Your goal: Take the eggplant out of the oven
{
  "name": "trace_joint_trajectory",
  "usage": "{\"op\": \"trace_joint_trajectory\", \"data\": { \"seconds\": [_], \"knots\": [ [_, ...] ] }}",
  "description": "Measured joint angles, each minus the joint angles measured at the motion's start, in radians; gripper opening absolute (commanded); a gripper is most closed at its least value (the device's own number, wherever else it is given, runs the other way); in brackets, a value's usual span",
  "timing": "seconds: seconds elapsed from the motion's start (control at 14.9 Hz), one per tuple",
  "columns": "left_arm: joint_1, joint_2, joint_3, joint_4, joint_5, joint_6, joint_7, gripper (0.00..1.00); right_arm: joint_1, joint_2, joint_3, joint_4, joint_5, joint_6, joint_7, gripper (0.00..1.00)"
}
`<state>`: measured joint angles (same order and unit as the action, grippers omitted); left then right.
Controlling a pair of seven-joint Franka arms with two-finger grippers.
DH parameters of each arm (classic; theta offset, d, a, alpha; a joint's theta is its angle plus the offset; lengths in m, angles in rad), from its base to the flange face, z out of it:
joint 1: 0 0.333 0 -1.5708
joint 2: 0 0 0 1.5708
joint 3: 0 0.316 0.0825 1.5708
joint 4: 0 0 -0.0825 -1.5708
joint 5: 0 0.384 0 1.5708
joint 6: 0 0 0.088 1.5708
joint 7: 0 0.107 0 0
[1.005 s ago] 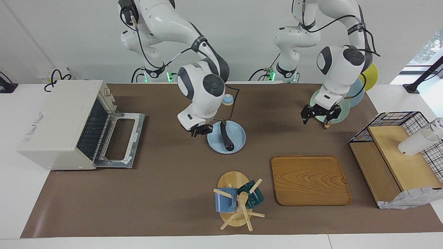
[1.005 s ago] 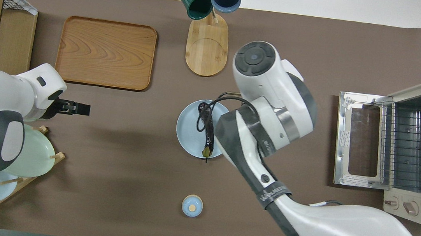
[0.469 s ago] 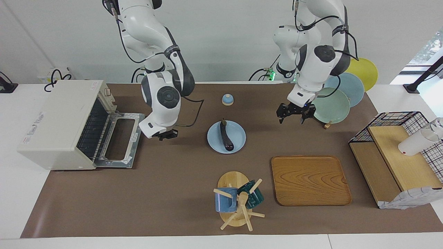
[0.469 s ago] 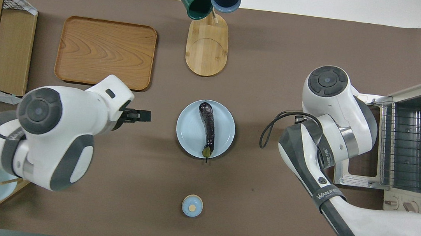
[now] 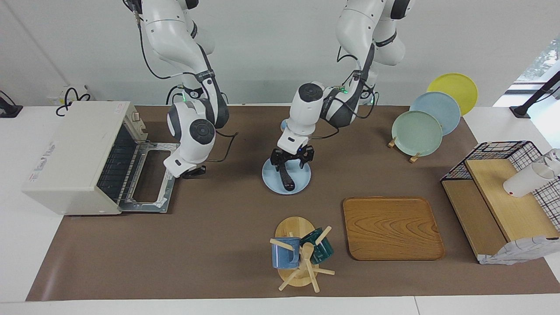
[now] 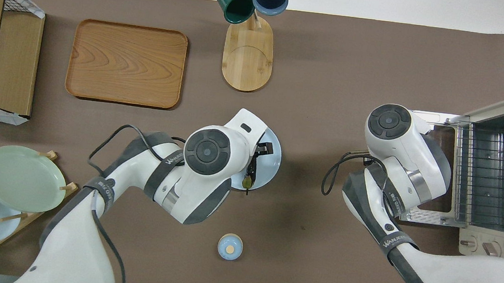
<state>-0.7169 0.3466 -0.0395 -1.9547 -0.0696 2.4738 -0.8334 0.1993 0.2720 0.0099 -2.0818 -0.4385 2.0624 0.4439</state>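
Observation:
The eggplant (image 5: pixel 287 181) lies on a light blue plate (image 5: pixel 304 178) in the middle of the table, outside the oven; its stem end shows in the overhead view (image 6: pixel 247 180). The off-white oven (image 5: pixel 72 153) stands at the right arm's end of the table. Its glass door (image 5: pixel 151 177) is folded down and its wire rack (image 6: pixel 482 177) is bare. My left gripper (image 5: pixel 290 162) is open, low over the eggplant's middle. My right gripper (image 5: pixel 191 172) hangs beside the open oven door and holds nothing.
A mug tree (image 5: pixel 299 256) with two mugs and a wooden tray (image 5: pixel 392 227) lie farther from the robots than the plate. A rack of plates (image 5: pixel 418 133) and a wire basket with wooden shelves (image 5: pixel 498 192) stand at the left arm's end. A small blue lidded cup (image 6: pixel 230 246) sits nearer to the robots.
My left arm swung from the plate rack to over the eggplant's plate. My right arm moved away from the plate to beside the oven door. The eggplant has not moved.

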Motion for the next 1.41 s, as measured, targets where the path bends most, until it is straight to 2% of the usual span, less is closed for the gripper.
{"op": "trace_joint_trajectory", "data": {
  "seconds": [0.2,0.27,0.4,0.47,0.67,0.94,1.21,1.41],
  "knots": [
    [-0.019,0.035,0.001,0.012,0.000,0.006,-0.005,0.75,-0.005,-0.002,0.000,-0.006,-0.048,0.000,-0.011,0.00],
    [-0.021,0.038,0.002,0.012,0.000,0.006,-0.005,0.61,-0.006,-0.003,0.000,-0.007,-0.062,0.000,-0.027,0.00],
    [-0.022,0.038,0.003,0.013,0.000,0.006,-0.005,0.14,-0.010,-0.004,0.000,-0.008,-0.074,0.000,-0.060,0.00],
    [-0.022,0.038,0.005,0.014,0.000,0.006,-0.005,0.00,-0.010,-0.005,0.001,-0.008,-0.075,-0.002,-0.077,0.00],
    [-0.021,0.036,0.011,0.020,0.000,-0.005,-0.005,0.00,-0.019,-0.030,0.011,-0.003,-0.070,-0.024,-0.162,0.00],
    [0.021,-0.019,0.026,0.052,0.000,-0.104,-0.005,0.00,-0.098,-0.161,0.043,-0.002,-0.005,-0.073,-0.371,0.00],
    [0.156,-0.088,0.031,0.110,0.000,-0.238,0.061,0.00,-0.215,-0.298,0.041,0.004,0.011,-0.117,-0.556,0.00],
    [0.288,-0.080,0.032,0.141,-0.002,-0.265,0.209,0.00,-0.284,-0.323,0.021,0.016,0.008,-0.116,-0.650,0.00]
  ]
}}
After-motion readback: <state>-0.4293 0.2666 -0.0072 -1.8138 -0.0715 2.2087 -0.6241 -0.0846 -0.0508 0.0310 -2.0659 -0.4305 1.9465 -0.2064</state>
